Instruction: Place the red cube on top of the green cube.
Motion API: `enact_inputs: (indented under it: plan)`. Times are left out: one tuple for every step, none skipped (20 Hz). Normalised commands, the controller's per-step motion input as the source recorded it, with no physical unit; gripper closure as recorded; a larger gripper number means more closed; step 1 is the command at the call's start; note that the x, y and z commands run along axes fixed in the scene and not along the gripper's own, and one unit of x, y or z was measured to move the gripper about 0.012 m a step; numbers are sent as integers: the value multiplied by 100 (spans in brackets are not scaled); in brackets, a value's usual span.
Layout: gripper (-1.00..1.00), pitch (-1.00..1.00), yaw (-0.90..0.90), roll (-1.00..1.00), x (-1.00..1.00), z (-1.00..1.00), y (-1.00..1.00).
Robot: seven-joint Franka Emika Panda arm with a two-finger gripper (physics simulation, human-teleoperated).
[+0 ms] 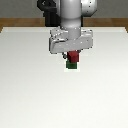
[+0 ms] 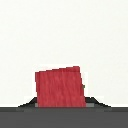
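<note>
The red cube (image 1: 74, 56) sits directly above the green cube (image 1: 72, 65), near the middle of the white table (image 1: 30, 85), in the far half of its surface. In the exterior view the red cube's upper part is tucked under the gripper (image 1: 73, 54), and only its lower portion shows below the grey hand body. Its underside appears to meet the top of the green cube, though the picture is too coarse to tell whether the two are in contact or a sliver apart. The green cube rests on the table with a faint shadow at its base, and it shows slightly toward the exterior view's left of the red one. The arm (image 1: 71, 15) stands upright over the pair, wrist pointing straight down. In the wrist view the red cube (image 2: 59, 87) fills the lower middle of the picture, its face turned a little askew, with dark shapes at both of its lower corners where the fingers sit against it. The jaws appear to be closed on the red cube's sides, pinching it. A thin dark-green edge shows at the red cube's side in the wrist view. The wooden floor (image 1: 15, 22) shows beyond the far edge of the table.
</note>
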Motion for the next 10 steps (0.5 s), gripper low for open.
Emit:
enact_inputs:
  plan:
    - [-100, 0, 0, 0, 0, 0, 0]
    - [-100, 0, 0, 0, 0, 0, 0]
    - [-100, 0, 0, 0, 0, 0, 0]
    - [-100, 0, 0, 0, 0, 0, 0]
    - [-100, 0, 0, 0, 0, 0, 0]
    - [-100, 0, 0, 0, 0, 0, 0]
    - [-100, 0, 0, 0, 0, 0, 0]
    - [-100, 0, 0, 0, 0, 0, 0]
    - [-100, 0, 0, 0, 0, 0, 0]
    - [-100, 0, 0, 0, 0, 0, 0]
